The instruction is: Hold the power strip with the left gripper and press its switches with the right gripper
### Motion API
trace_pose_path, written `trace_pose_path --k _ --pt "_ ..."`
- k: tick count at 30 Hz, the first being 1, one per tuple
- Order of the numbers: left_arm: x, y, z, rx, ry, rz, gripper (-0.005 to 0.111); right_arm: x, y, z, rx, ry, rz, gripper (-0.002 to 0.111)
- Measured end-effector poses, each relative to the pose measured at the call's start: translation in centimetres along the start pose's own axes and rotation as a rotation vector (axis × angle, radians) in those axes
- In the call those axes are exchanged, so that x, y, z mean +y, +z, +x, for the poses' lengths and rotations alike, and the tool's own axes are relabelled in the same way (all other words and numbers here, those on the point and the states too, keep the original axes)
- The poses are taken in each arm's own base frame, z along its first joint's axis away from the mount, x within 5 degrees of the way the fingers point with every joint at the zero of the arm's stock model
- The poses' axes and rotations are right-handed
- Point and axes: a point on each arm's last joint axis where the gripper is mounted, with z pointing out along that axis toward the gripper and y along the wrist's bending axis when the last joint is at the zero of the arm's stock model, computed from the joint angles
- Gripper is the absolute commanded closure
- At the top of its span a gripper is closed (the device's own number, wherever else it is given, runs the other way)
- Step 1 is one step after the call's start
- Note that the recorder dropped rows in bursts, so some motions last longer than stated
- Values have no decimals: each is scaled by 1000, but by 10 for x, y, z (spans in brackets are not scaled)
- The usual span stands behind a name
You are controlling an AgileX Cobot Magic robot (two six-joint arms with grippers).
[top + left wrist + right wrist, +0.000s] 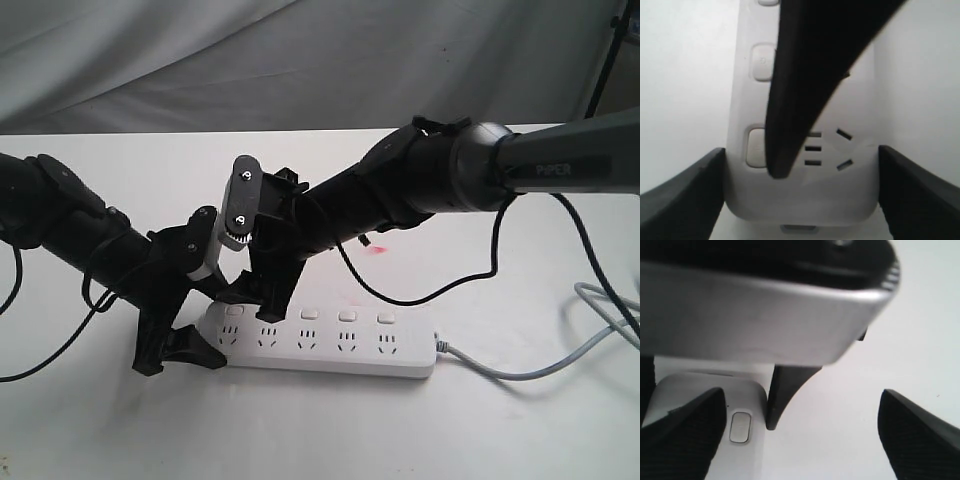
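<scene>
**A:** The left hand [180, 352] first. Where is it?

**B:** Low and left of centre in the exterior view, at the end of the slim black arm. Its jaws are set round the left end of the power strip [330, 348]. In the left wrist view its fingers [685, 197] sit against both long edges of the white bar, so it is gripping the strip.

**A:** And next to it?

**B:** The right hand [262, 298], just to the right. Its thick grey PIPER arm [560, 165] comes in from the upper right and reaches across the middle. The hand points down onto the left part of the strip with its jaws wide apart. In the right wrist view one finger [682, 437] lies over the strip's end and the other over bare worktop.

**A:** Is it on a switch?

**B:** In the left wrist view one of its dark fingers comes down with the tip between the end switch [756, 147] and that switch's socket [812, 148]. It hides the switch's right edge. I cannot tell whether it is pressing.

**A:** How does the strip lie?

**B:** Flat on the white worktop [100, 430], across the lower middle of the exterior view. The five switches [309, 314] run in a row above the sockets.

**A:** Further right?

**B:** A small red dot [378, 247] on the worktop above the strip. The grey cable [520, 372] leaves the strip's right end and curves off to the right edge.
</scene>
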Motion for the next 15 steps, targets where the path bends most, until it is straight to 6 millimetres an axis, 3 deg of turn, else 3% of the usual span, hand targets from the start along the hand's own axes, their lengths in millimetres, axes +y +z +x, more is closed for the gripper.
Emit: trace_pose_path --k 15 --pt "0 0 0 0 0 0 101 0 0 1 7 11 -3 32"
